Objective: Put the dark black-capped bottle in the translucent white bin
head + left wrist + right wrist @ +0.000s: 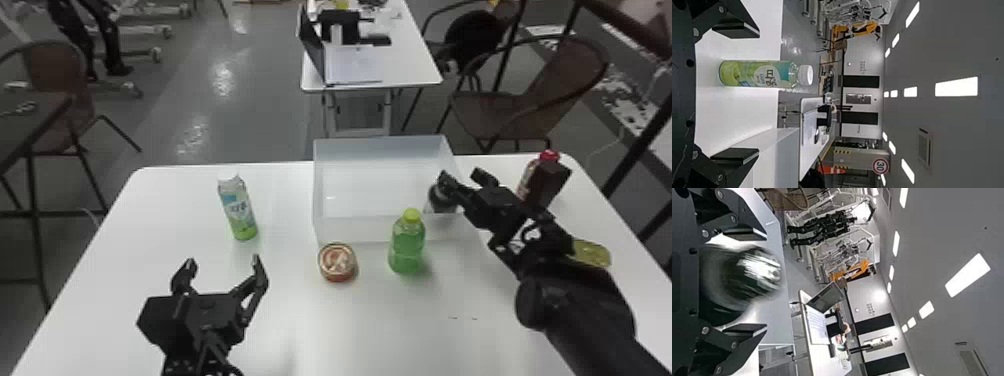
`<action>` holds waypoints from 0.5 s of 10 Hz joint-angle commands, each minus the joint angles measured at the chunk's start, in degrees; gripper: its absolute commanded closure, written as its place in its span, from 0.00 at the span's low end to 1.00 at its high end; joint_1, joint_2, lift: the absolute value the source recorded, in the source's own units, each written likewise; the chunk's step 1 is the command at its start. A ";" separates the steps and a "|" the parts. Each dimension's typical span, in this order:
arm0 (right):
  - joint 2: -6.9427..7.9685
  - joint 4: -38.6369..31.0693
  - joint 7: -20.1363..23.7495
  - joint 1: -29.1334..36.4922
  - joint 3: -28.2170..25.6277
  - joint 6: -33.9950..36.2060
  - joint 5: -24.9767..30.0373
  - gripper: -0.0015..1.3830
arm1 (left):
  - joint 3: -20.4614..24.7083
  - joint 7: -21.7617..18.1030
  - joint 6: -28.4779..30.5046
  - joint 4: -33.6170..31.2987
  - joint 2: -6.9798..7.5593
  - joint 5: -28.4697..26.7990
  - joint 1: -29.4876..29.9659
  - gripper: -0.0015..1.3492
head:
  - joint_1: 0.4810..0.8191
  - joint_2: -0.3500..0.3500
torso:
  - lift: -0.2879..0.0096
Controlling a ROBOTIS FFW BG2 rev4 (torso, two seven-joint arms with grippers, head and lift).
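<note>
Two black fingers stand well apart on the left gripper [223,262], which is empty and parked over the near part of the white table [350,340]. Beyond it lie a round tin [337,261], then a green bottle [407,245] standing upright just before the bin, while the right arm [575,285] partly covers a yellow-green item [595,253]. The translucent white bin [360,230] comes next. At its right side the right gripper [462,179] is open, its fingers spread; the dark black-capped bottle [441,200] shows within the bin's opening there, beside one finger. It is blurred in the right wrist view, so I cannot tell whether it rests on the bin floor. A white-capped bottle [240,210] stands left of the bin. Farther right are a red-capped bottle [549,156] and a dark box [550,180]; beyond the table, an open laptop [312,45] sits on another table [417,65].
</note>
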 commanded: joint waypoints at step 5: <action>-0.02 -10.73 -1.42 5.37 0.01 1.42 -2.64 0.08 | 0.44 -0.49 -0.57 0.04 -0.34 -0.09 0.26 0.17 | 0.63 0.58 | 0.75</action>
